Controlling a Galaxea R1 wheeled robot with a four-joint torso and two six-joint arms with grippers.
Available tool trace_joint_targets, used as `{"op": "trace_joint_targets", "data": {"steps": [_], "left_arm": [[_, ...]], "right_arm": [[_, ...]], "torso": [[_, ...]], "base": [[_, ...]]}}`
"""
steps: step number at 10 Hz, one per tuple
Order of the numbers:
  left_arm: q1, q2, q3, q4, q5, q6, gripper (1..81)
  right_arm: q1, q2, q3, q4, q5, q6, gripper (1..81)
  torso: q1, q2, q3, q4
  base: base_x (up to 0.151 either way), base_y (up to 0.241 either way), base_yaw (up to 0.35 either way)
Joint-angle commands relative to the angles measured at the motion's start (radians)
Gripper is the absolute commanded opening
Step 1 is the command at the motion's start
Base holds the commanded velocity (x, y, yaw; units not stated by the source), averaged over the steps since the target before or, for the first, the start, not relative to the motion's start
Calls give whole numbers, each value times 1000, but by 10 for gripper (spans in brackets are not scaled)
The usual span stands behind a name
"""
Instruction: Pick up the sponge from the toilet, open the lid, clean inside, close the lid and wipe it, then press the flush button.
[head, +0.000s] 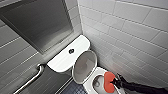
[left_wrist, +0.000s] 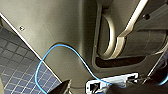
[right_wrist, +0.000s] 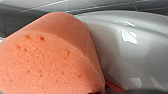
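Observation:
The white toilet (head: 62, 60) stands in the corner with its lid (head: 84, 66) raised, greyish inner face showing. The dark round flush button (head: 71, 51) sits mid-cistern. My right gripper (head: 115, 82) comes in from the lower right, shut on the orange-red sponge (head: 109, 81), which is at the right rim of the open bowl (head: 98, 82). In the right wrist view the sponge (right_wrist: 47, 57) lies against glossy white ceramic (right_wrist: 130, 50). My left gripper (left_wrist: 87, 91) is open and holds nothing, close to the robot's own grey body.
A steel grab bar (head: 32, 77) runs along the left wall under a large steel panel (head: 42, 22). White tiled wall (head: 130, 37) stands close on the toilet's right. Dark blue floor tiles (left_wrist: 15, 65) and a loose blue cable (left_wrist: 62, 50) lie by the left wrist.

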Motion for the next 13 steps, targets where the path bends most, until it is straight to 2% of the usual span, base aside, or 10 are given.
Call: {"op": "trace_joint_targets", "data": {"steps": [1,4,7,11,13], "left_arm": [[36,-1,1,4,84,10,811],[36,0,12,6,81,11,811],[36,2,12,4,82,20,811],[36,5,12,6,84,20,811],[36,7,12,6,84,20,811]], "right_arm": [[14,-113,113,-22,41,29,10],[-53,-207,224,-19,129,29,10],[-160,-269,277,-8,237,29,10],[-328,-416,429,4,441,27,10],[-441,-433,444,3,526,21,10]], "torso": [[0,0,0,0],[0,0,0,0],[0,0,0,0],[0,0,0,0],[0,0,0,0]], "base": [[0,0,0],[0,0,0],[0,0,0],[0,0,0],[0,0,0]]}}
